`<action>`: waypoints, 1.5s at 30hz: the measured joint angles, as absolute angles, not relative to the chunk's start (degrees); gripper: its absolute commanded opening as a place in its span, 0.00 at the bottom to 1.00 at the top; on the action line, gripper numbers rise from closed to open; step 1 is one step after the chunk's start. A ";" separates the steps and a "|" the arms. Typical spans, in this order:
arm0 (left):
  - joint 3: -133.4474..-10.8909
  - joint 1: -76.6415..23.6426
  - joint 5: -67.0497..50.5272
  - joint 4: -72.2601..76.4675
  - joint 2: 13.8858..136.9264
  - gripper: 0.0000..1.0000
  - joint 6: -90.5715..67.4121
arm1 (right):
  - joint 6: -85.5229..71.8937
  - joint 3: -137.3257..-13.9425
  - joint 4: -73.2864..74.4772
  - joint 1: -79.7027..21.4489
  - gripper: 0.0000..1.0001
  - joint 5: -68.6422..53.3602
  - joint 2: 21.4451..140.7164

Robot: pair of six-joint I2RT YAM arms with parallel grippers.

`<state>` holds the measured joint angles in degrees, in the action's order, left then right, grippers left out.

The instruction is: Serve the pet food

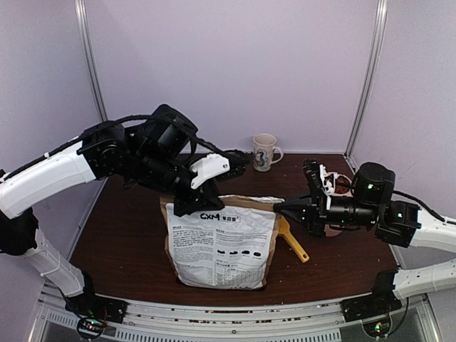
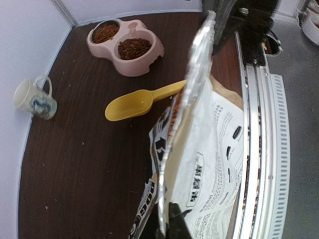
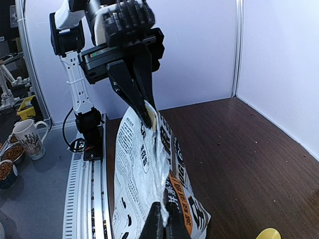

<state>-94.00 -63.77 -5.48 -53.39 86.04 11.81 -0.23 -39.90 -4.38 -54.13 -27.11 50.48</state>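
Near bench [image 1: 121,235] edge: bag [image 1: 221,242] stood upright. Left end effector [image 1: 189,204] and right end effector [image 1: 279,208] each clamped on its top seam, at opposite ends. Beyond: yellow scoop [image 2: 132,105]. Farthest: pet food [image 2: 134,48] in both wells of pink bowl [image 2: 149,63].

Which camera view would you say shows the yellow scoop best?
The left wrist view: the scoop lies in the open, bowl and most of the handle visible, its end behind the bag. The top view shows only part of it beside the bag; the right wrist view catches a yellow sliver at the bottom edge.
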 measured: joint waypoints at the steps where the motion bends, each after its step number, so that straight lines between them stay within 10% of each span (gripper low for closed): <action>1: -93.84 -63.53 -5.54 -53.69 85.69 0.00 11.99 | -0.25 -39.90 -4.40 -54.11 0.00 -26.96 50.50; 6: -92.95 -63.53 -5.98 -53.21 84.88 0.20 12.21 | -0.25 -39.90 -4.47 -54.13 0.00 -26.92 50.48; 8: -92.60 -63.35 -5.04 -53.30 84.53 0.00 12.12 | -0.27 -39.90 -4.29 -54.11 0.00 -26.92 50.41; 16: -91.18 -62.67 -4.95 -53.17 82.96 0.18 12.29 | -0.32 -39.90 -4.23 -54.13 0.00 -26.74 50.37; 18: -91.09 -62.30 -4.19 -53.34 82.65 0.00 12.21 | -0.32 -39.90 -4.10 -54.13 0.00 -26.72 50.30; 22: -90.61 -62.04 -4.27 -53.60 81.95 0.00 12.45 | -0.34 -39.90 -4.08 -54.13 0.00 -26.52 50.24; 26: -90.41 -62.00 -3.70 -53.39 81.89 0.20 12.60 | -0.34 -39.90 -3.97 -54.13 0.00 -26.50 50.17; 30: -89.95 -61.17 -2.48 -53.74 80.93 0.00 12.01 | -0.32 -39.90 -3.60 -54.13 0.00 -26.20 49.78; 38: -88.44 -61.01 -1.89 -52.75 79.85 0.19 12.53 | -0.34 -39.86 -3.11 -54.13 0.00 -25.61 49.32; 41: -87.83 -59.88 -0.89 -53.23 78.91 0.00 12.34 | -0.32 -39.75 -2.79 -54.13 0.00 -25.47 48.75; 45: -87.37 -59.53 -0.67 -53.54 78.41 0.00 12.58 | -0.34 -39.72 -2.72 -54.13 0.00 -25.43 48.53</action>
<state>-87.37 -59.53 -0.67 -53.54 78.41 12.58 -0.34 -39.72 -2.72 -54.13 -25.43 48.53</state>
